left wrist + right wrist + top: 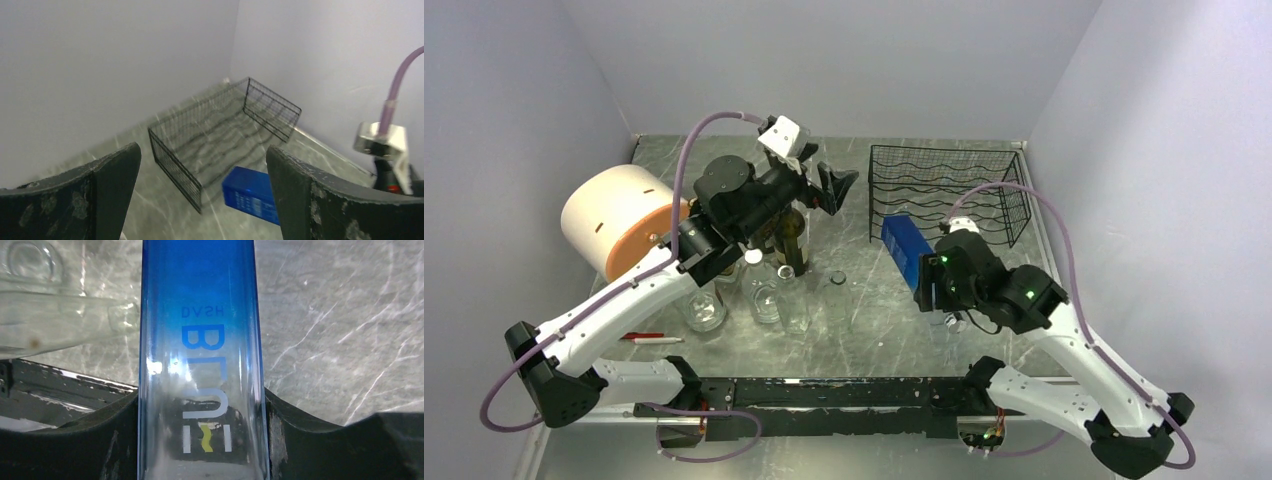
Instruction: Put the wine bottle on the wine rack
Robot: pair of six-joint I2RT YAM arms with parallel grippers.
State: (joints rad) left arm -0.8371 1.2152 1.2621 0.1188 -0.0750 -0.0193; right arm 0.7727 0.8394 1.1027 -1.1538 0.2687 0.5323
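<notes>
The wine bottle (907, 250) is blue square glass with white lettering. My right gripper (931, 283) is shut on it and holds it tilted above the table, just in front of the left end of the wine rack (949, 190). In the right wrist view the wine bottle (200, 315) fills the gap between both fingers of the right gripper (200, 410). The black wire wine rack (220, 125) stands at the back right with nothing showing in it. My left gripper (829, 185) hangs open and raised over the left group of bottles. In its own view the left gripper (202, 160) faces the rack and the wine bottle (250, 197).
A dark green bottle (794, 235) stands under the left arm, with clear glass bottles (764, 290) and a jar (704, 310) near it. A white and orange cylinder (619, 220) lies at the far left. A red pen (649, 338) lies near the front edge.
</notes>
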